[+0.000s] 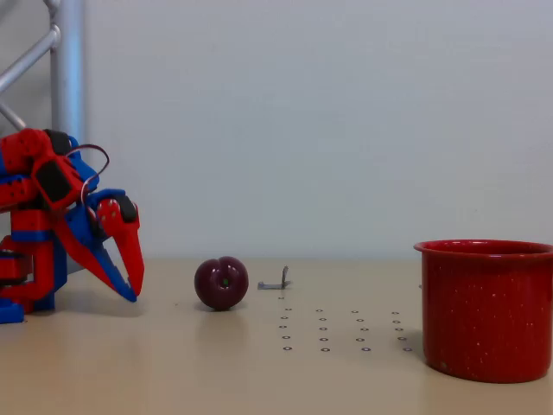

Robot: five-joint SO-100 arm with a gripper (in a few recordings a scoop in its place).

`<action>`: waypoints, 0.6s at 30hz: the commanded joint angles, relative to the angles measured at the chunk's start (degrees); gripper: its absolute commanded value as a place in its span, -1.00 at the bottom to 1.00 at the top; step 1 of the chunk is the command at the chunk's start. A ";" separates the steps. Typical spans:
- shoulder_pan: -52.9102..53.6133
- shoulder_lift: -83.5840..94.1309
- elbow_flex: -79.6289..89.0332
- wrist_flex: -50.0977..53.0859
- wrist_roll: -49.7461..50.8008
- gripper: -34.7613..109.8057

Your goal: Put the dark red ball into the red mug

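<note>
Here, fixed view: ball (221, 283) sits on counter (173, 363), dimple toward camera, well apart from mug (486, 309) at its 3 o'clock. Gripper (131, 290) at ball's 9 o'clock, tips down, nearly closed, empty.

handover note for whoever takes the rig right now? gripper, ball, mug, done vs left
Gripper: at the left of the fixed view, tips down near the table, nearly closed, holding nothing.
Dark red ball: on the table right of the gripper, apart from it, untouched.
Red mug: upright at the far right; inside not visible.
Done: nothing yet.
Left: grasp the ball, carry it over, drop it in the mug.
</note>
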 commanded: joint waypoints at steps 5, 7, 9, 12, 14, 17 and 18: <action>0.70 -20.48 -25.66 -6.24 -9.84 -0.55; 0.18 -28.04 -35.60 -3.96 -14.06 -0.55; -0.62 -34.72 -45.00 -0.70 -18.81 -0.55; -1.32 -41.31 -54.84 1.49 -23.20 -0.55; -1.23 -43.77 -59.85 4.22 -29.97 -0.55; 0.00 -46.23 -64.95 6.15 -40.25 -0.55; -0.09 -46.76 -65.83 6.68 -41.22 -0.55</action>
